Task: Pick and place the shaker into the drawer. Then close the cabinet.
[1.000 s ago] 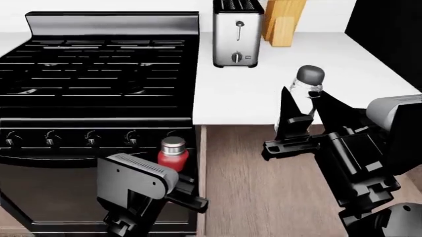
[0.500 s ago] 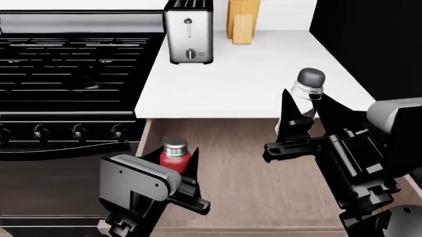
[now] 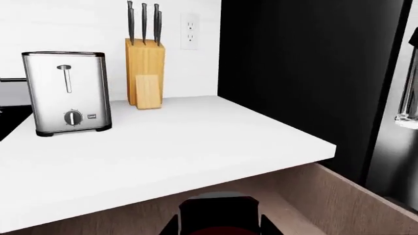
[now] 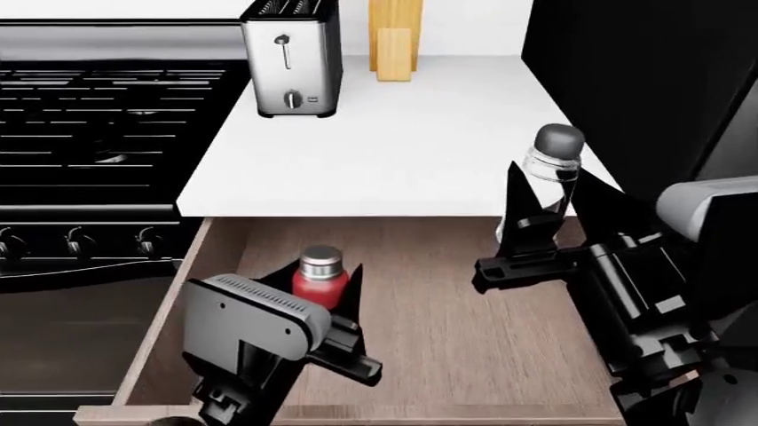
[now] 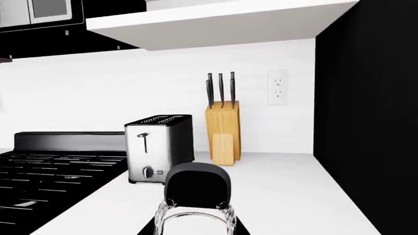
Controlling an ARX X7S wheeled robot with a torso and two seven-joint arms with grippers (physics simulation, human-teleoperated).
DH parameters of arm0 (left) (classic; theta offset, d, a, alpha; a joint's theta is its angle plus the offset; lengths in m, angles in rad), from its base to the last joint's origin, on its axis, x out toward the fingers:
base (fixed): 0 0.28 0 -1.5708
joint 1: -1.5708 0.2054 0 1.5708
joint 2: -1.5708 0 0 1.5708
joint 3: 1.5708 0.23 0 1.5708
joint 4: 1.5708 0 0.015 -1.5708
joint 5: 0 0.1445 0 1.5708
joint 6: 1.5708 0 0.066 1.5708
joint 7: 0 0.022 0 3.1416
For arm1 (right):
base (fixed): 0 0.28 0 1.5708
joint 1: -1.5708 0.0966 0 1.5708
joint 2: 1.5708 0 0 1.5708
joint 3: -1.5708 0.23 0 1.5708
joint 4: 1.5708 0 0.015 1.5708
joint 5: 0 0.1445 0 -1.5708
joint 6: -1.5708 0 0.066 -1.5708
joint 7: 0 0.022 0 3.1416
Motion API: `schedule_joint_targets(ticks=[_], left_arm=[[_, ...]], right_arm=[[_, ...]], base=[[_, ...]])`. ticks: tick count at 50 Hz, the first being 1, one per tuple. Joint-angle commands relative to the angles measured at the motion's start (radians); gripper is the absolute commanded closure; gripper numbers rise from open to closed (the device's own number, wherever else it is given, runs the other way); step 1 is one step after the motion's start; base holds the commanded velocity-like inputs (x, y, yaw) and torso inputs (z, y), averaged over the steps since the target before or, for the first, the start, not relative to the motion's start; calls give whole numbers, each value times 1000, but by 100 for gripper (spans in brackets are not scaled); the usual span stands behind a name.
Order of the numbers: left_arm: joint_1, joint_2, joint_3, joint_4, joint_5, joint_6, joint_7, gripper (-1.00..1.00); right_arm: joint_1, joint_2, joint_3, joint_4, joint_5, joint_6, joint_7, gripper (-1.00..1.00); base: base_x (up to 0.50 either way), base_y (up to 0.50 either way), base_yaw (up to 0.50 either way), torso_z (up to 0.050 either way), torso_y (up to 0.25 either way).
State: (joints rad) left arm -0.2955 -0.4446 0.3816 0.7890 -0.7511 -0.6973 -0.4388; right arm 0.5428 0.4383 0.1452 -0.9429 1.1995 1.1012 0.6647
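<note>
The left pincer hides the shaker's lower body.

Toaster on the white counter
Knife block just beside the toaster; open drawer below the counter.

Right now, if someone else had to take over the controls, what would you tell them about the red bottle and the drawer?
Left pincer: shut on the shaker, holding it upright over the open drawer, towards its stove-side end.
Right pincer: closed around a taller clear bottle with a grey domed top, held at the counter's front edge. That bottle is not part of the job.
Done: shaker picked up and brought over the drawer.
Left: lower and release the shaker inside the drawer, pull the arm clear, then push the drawer shut.
</note>
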Motion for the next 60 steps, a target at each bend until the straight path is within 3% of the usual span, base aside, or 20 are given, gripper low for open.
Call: schedule_joint_targets(ticks=[1, 6, 11, 21, 33, 46, 60], left_arm=[[-111, -6, -5, -30, -47, -71, -13, 100], [-399, -19, 45, -160, -56, -254, 16, 100], [-648, -19, 153, -347, 26, -326, 117, 100], [-873, -15, 385, -634, 169, -313, 325, 100], [-912, -25, 606, -791, 253, -270, 512, 100], [-777, -11, 757, -909, 331, -171, 540, 100], [-656, 21, 797, -1062, 356, -65, 534, 100]], right_arm=[[20, 21, -7, -5, 27, 19, 28, 100], [55, 42, -13, -5, 91, 57, 90, 100], [60, 54, -14, -6, 138, 70, 125, 100], [50, 90, 12, -5, 186, 68, 163, 100], [15, 112, 37, -13, 186, 50, 172, 100], [43, 132, 51, -25, 257, 31, 229, 100], [25, 138, 49, -36, 250, 20, 223, 100]], base=[[0, 0, 0, 0, 0], [0, 0, 0, 0, 0], [0, 0, 0, 0, 0], [0, 0, 0, 0, 0], [0, 0, 0, 0, 0], [0, 0, 0, 0, 1], [0, 0, 0, 0, 0]])
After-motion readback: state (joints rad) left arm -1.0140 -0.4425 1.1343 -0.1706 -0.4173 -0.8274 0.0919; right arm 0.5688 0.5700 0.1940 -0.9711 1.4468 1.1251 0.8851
